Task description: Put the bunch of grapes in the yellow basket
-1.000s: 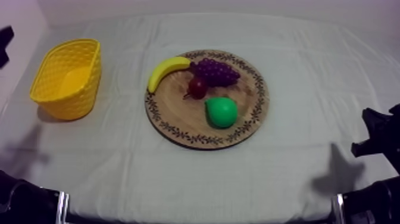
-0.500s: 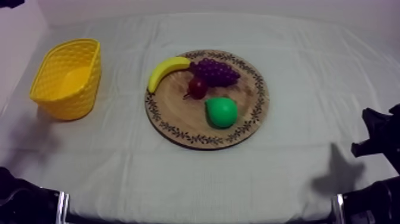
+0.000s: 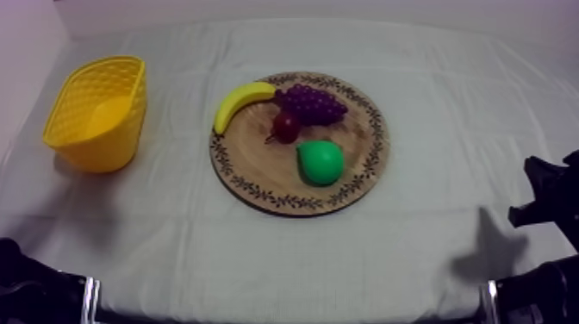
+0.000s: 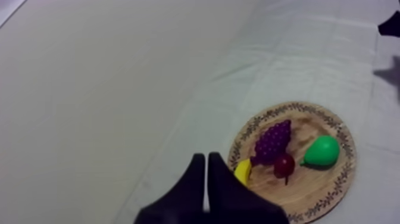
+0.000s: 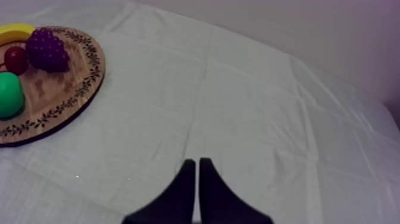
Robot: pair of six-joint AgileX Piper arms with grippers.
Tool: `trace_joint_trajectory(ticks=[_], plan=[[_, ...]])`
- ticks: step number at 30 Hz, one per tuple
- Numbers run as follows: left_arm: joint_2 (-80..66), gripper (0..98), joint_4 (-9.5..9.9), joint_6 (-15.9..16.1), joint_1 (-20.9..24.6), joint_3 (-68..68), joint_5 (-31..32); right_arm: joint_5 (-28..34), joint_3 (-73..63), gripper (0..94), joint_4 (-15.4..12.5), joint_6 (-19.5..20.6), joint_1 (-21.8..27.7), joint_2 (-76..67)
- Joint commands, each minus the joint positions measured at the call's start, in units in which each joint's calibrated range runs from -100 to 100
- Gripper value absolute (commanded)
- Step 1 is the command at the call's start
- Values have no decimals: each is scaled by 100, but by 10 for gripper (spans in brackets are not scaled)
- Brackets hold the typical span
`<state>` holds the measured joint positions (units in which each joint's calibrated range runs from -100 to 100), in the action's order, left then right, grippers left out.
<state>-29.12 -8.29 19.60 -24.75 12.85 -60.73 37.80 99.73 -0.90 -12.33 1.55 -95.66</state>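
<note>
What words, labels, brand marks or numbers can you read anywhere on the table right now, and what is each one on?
None: no readable text in any view.
The wooden board has only a leaf-like pattern round its rim, not letters.
The yellow basket, bunch of grapes, banana, pear, small red fruit and cloth carry no marks.
</note>
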Motion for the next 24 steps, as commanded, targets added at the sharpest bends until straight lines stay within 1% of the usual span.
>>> trace_joint_trajectory(ticks=[1,11,15,18,24], plan=[[209,0,-60,64,-25,-93,-75,2,4,2,0,0,-2,-1],[1506,0,-90,72,-211,-292,359,2,4,2,0,0,-2,-1],[2083,0,-62,93,-268,-612,364,2,4,2,0,0,-2,-1],[2497,0,12,67,-310,-932,209,2,4,2,0,0,-2,-1],[3276,0,267,-93,-471,-1378,-98,2,4,2,0,-1,-2,-1]])
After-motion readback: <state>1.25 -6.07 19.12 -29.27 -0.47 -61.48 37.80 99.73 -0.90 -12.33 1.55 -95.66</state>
